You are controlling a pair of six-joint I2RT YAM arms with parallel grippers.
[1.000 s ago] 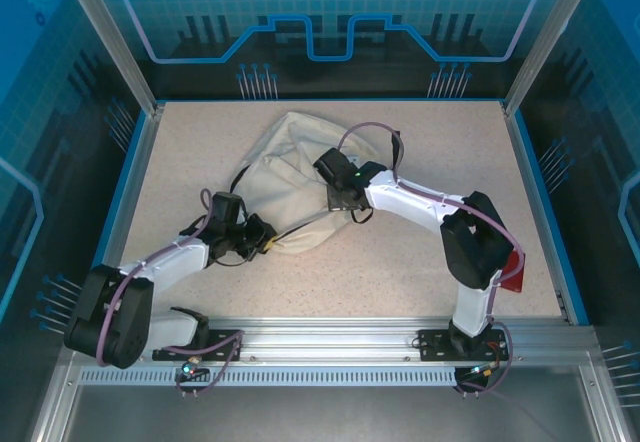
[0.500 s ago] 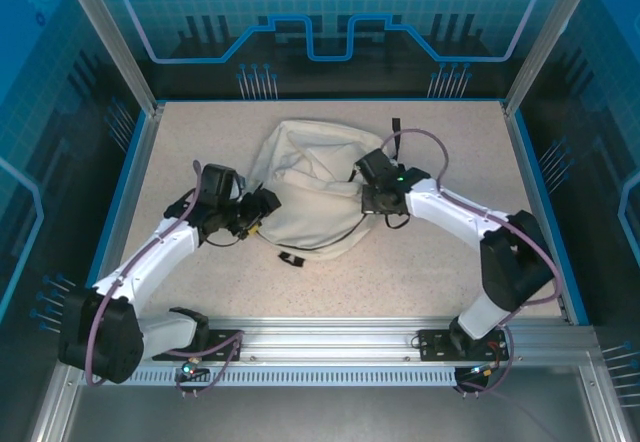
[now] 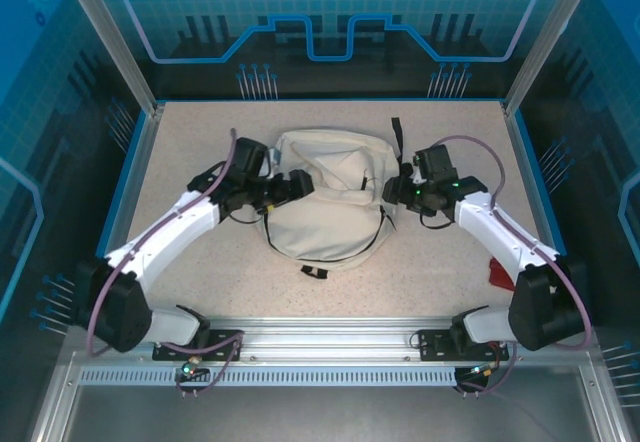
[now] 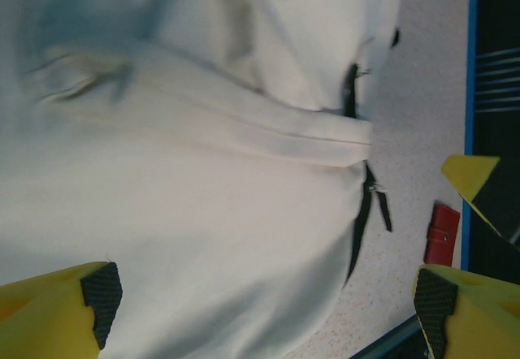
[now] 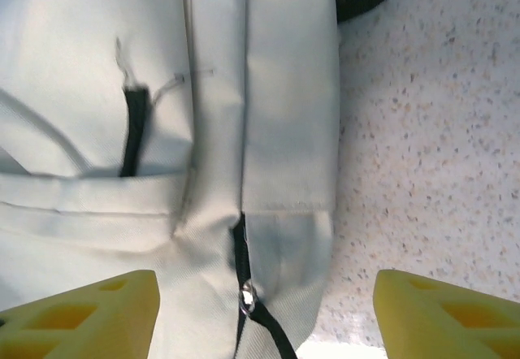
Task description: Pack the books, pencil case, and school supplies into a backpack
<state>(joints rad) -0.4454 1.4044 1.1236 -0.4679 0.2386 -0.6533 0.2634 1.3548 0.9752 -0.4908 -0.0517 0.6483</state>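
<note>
Within the last second the two arms pulled and turned the large cream soft fabric backpack (image 3: pixel 330 202). It went from a crumpled, slanted heap to a flatter, squarer shape near the middle of the speckled beige table (image 3: pixel 190 292), a little toward the back. Then both arms released it.

The left gripper (image 3: pixel 296 184) stood at the left edge of the backpack, jaws wide and nothing between them. In its wrist view the cream cloth lay below the yellow fingers (image 4: pixel 49 306). The right gripper (image 3: pixel 396 190) was at the right edge, also spread wide and empty, above a dark zipper (image 5: pixel 242 282).

I judged that the backpack was now only laid out straight. Whether anything was inside, I could not tell. A small red object (image 3: pixel 500 272) lay on the table near the right arm.
</note>
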